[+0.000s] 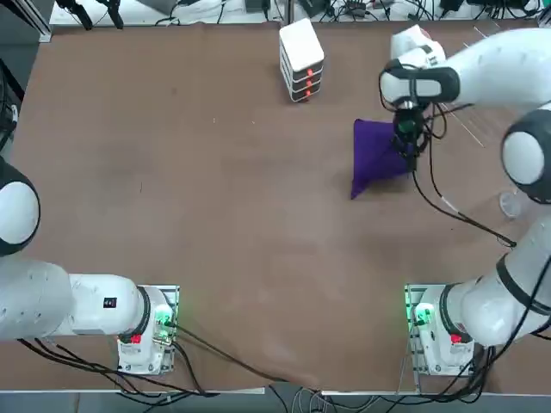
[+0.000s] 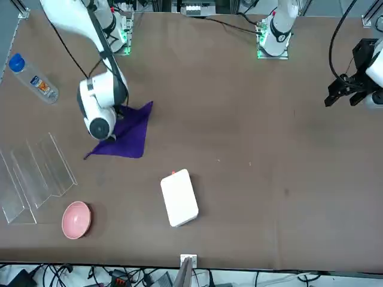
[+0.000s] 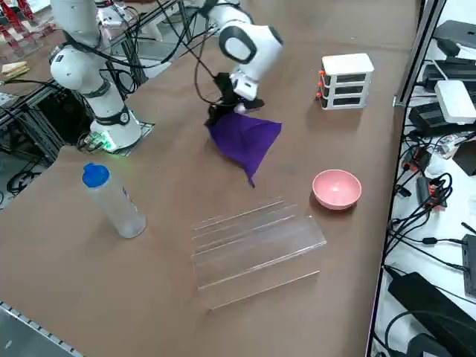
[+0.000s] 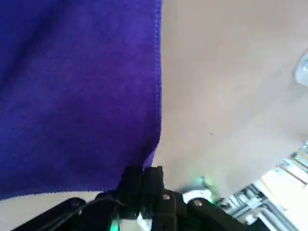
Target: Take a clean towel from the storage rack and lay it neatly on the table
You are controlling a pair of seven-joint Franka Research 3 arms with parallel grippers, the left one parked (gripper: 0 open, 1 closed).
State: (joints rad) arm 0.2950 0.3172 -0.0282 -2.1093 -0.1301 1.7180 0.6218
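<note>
You've got the towel point(image 1: 379, 155) off the storage rack point(image 3: 253, 249) already. It hangs over the desk point(image 1: 215, 215) around 2 o'clock in the top view, low corner touching down. The right gripper point(image 4: 144, 180) sits at its right edge, fingers pinching one corner. What's left: spread it flat.

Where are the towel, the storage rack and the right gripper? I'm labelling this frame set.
towel point(image 2: 128, 134): front view, middle of the purple cloth.
storage rack point(image 3: 256, 242): right side view, middle of the clear rods.
right gripper point(image 4: 143, 179): right wrist view, between its fingertips pinching the towel's edge.
</note>
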